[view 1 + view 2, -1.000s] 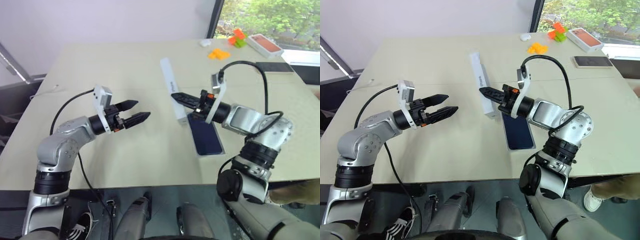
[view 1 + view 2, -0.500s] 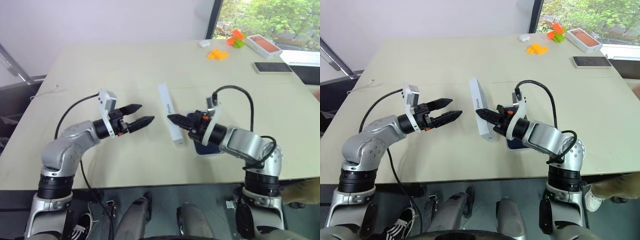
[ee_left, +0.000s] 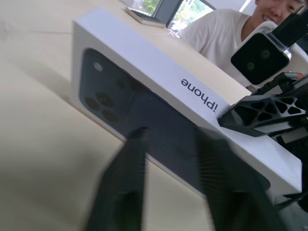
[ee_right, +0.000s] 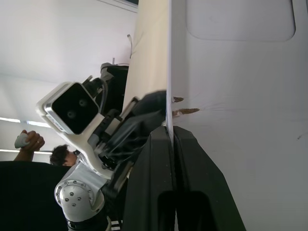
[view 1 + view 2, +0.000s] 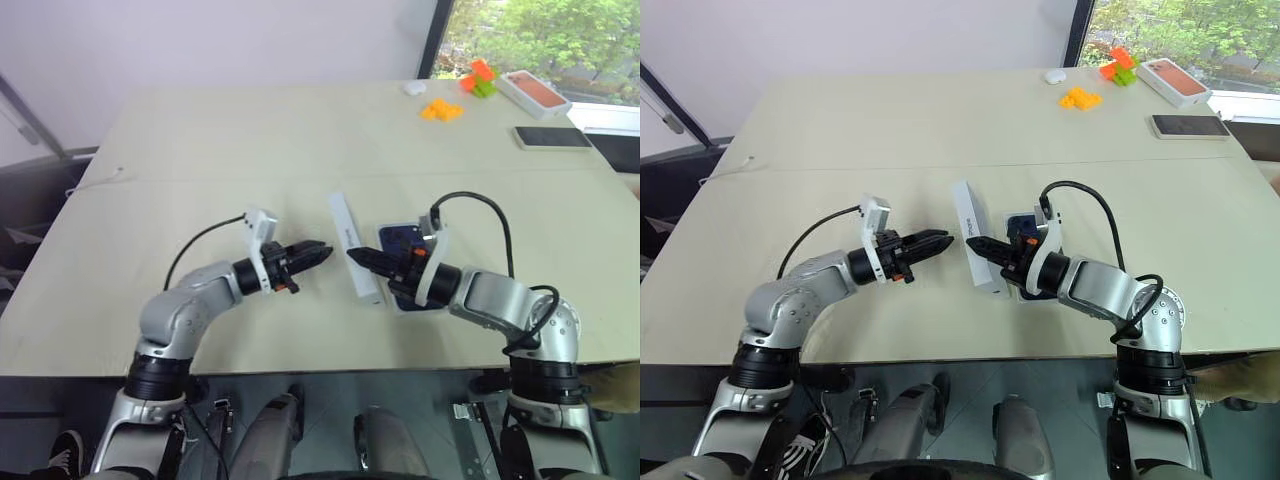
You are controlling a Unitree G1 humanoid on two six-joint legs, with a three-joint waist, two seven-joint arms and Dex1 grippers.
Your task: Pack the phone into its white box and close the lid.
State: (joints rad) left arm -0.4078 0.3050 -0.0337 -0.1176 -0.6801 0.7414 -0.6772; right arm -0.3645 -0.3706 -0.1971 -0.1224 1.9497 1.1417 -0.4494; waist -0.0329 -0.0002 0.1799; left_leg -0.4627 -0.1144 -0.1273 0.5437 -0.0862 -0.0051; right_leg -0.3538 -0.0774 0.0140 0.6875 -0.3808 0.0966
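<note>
While the lid (image 5: 345, 220) stands on its long edge: we judge the task roughly half done, the closing step not yet made.
Phone: the dark navy phone (image 5: 402, 238) lies flat on the bench (image 5: 200, 150) just behind and under the right hand (image 5: 358, 256). A white border beneath it looks to us like the white box (image 5: 400, 306), so we take it as packed, though we cannot be sure it is fully seated.
Lid: upright between the two hands, its hollow side facing the right hand and its outer face toward the left hand (image 5: 318, 252).
Left hand: still closing, on nothing, tips just short of the lid's outer face.
Right hand: clenched on the lid's thin edge, holding the lid.
Left to do: we reckon the lid must be tipped over the phone, aligned with the box and pressed down.
Left wrist view adds: the lid's outer face carries a printed dark phone with camera lenses, and "iPhone" on its side wall (image 3: 197, 94); a person in a white shirt (image 3: 216, 33) sits beyond.
Right wrist view adds: the lid's white inside with a rounded-rectangle recess (image 4: 240, 19), which the head views hide.
</note>
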